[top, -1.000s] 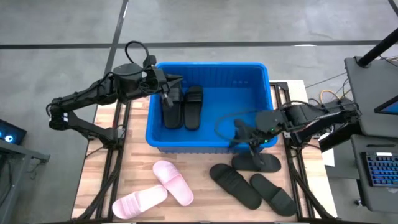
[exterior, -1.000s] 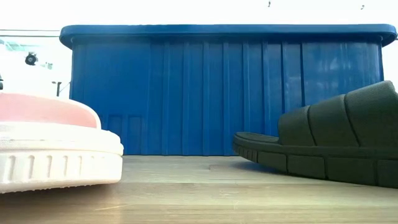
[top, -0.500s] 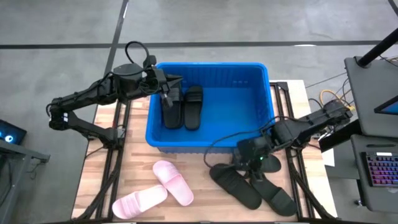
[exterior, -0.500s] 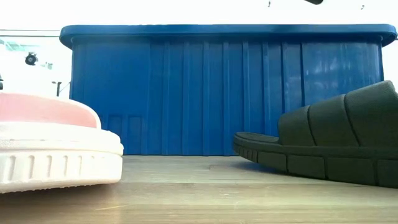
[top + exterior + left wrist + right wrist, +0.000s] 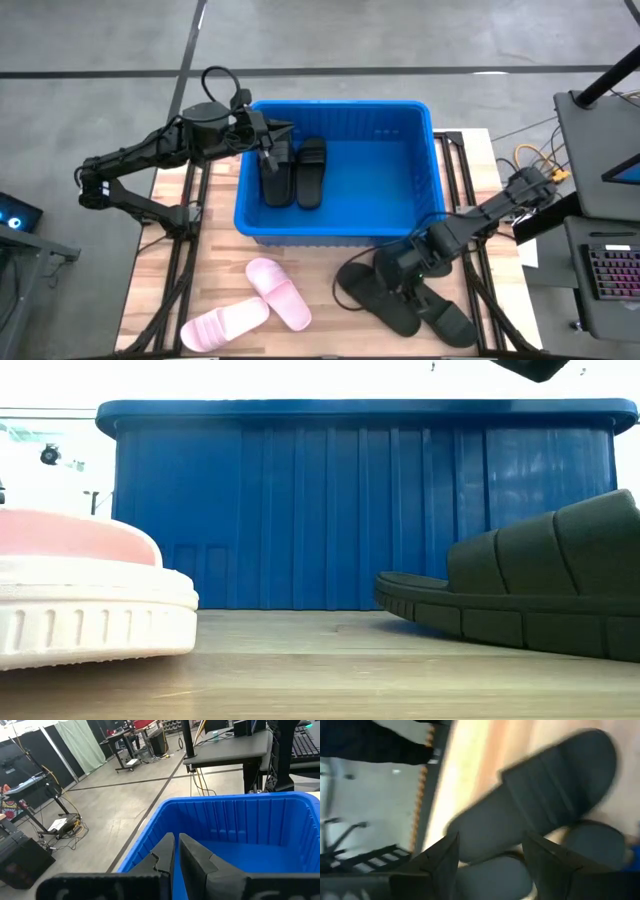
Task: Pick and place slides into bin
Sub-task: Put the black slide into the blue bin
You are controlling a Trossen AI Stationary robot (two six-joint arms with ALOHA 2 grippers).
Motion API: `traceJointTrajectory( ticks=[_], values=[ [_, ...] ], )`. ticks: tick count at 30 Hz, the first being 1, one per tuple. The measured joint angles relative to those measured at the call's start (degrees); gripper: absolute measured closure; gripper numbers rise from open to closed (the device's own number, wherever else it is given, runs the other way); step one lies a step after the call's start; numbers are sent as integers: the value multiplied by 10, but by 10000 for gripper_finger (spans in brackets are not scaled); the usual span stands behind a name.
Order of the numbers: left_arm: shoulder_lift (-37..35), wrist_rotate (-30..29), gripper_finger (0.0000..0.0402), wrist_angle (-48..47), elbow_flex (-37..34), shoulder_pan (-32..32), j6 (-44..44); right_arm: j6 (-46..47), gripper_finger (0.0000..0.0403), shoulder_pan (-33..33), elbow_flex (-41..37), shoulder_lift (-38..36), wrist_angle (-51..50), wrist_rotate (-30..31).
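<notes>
I see the blue bin (image 5: 340,215) at the back of the bench (image 5: 320,300) with two black slides (image 5: 295,172) inside it, three more black slides (image 5: 385,298) in front on the right and two pink slides (image 5: 255,300) on the left. My right gripper (image 5: 405,272) hangs over the black ones, jaws about half open and holding nothing. My left gripper (image 5: 268,140) sits over the bin's far left corner, jaws nearly together and empty.

A wooden table (image 5: 320,285) on a grey floor (image 5: 100,40) is seen, with a dark desk (image 5: 600,150) and keyboard (image 5: 612,275) at the right edge, and a green curtain (image 5: 75,742) behind.
</notes>
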Motion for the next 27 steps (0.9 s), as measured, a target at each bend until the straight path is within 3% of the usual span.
traceJointTrajectory(
  ticks=[6, 11, 17, 27],
  values=[
    [0, 0, 391, -1, -1, 0, 0, -2, 145, 8, -18, 14, 8, 89],
    [0, 0, 391, -1, -1, 0, 0, 20, 116, 10, -33, 35, 7, 93],
    [0, 0, 391, -2, -1, 0, 0, 18, 123, 27, -32, 61, 31, 104],
    [2, 0, 391, -4, -1, 0, 0, -6, 152, 50, -30, 100, 54, 182]
  ],
)
